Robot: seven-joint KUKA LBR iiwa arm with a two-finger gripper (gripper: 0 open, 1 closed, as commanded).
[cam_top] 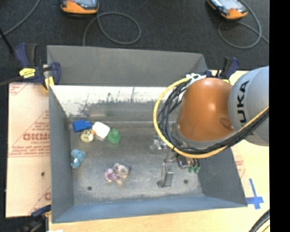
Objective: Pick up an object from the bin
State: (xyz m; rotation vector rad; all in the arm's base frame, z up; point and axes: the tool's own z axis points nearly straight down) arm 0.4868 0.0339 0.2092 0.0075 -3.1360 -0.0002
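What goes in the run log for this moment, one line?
gripper: over bare bin floor, right side | held: nothing seen | nearest: clear-purple piece, to its left | task: pick not yet done

on the dark worktop [149, 27] at the far edge lie two orange-and-blue devices, one left [79, 5], one right [228, 8], each with a black cable loop [118, 41] [240, 45] near it.

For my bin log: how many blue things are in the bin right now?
2. A dark blue block at the back left; a light blue piece in front of it, by the left wall. The arm may hide more.
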